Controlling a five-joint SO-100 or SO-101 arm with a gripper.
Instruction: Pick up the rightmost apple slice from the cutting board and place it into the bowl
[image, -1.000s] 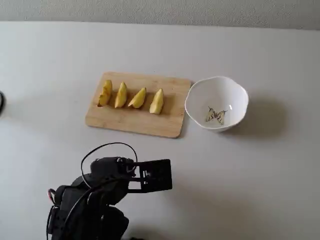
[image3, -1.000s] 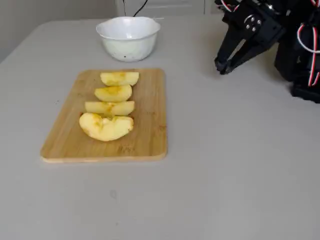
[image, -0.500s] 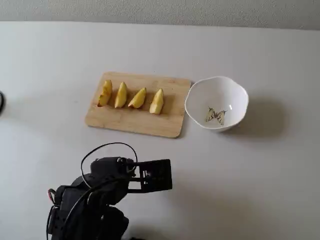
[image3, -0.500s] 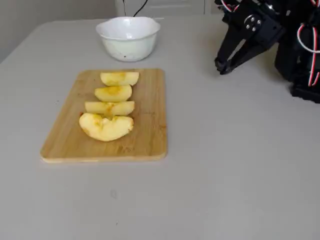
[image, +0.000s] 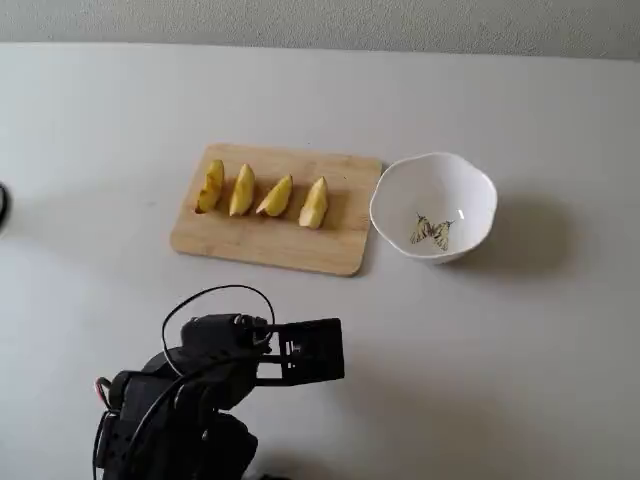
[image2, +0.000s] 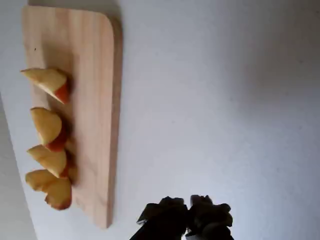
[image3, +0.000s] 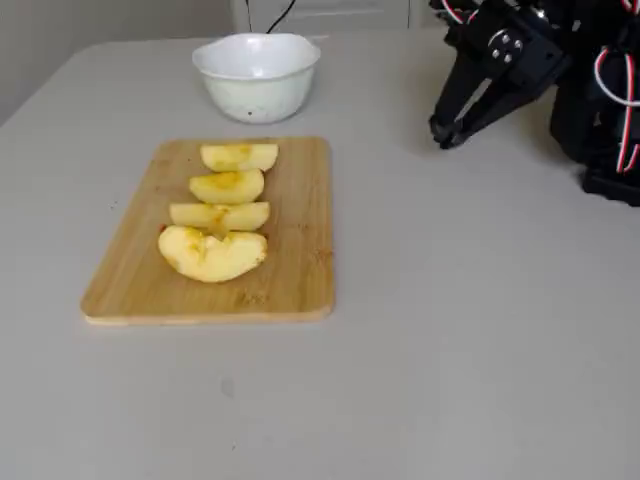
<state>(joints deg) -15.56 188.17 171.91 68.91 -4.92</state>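
Several apple slices lie in a row on the cutting board (image: 270, 240). The rightmost apple slice (image: 314, 203) is the one nearest the bowl (image: 480, 190). In the wrist view it is the top slice (image2: 47, 80), in the other fixed view the far slice (image3: 240, 156). The board also shows in the wrist view (image2: 95, 100) and in the other fixed view (image3: 295, 270). The white bowl (image3: 257, 88) is empty, with a butterfly drawing inside. My gripper (image: 318, 350) hangs above bare table in front of the board, apart from it, with its jaws together and empty (image2: 189, 216) (image3: 440, 135).
The arm's black base and cables (image: 170, 420) stand at the table's front edge in a fixed view and at the right in the other fixed view (image3: 600, 100). The bowl is out of the wrist view. A wall runs behind the table.
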